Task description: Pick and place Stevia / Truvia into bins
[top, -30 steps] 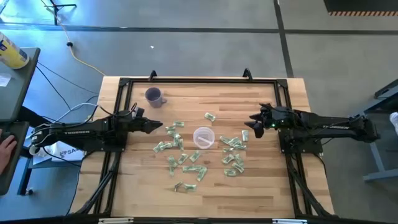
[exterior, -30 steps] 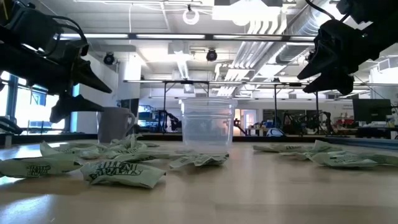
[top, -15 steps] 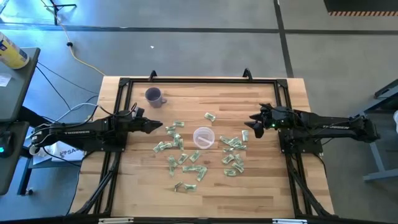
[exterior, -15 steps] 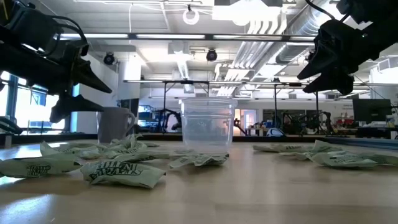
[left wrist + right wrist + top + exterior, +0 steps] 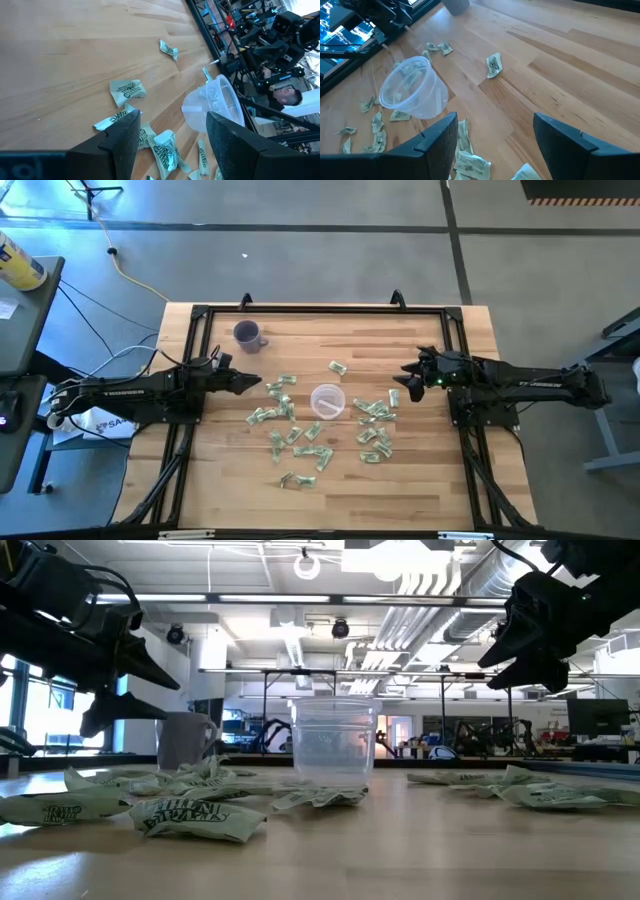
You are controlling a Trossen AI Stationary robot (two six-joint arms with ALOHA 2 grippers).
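Currently no change noted over last second: left gripper and right gripper held raised, fingers apart, empty. Sachets scattered around cup; no pick begun.

Open left claw above sachets near the cup.
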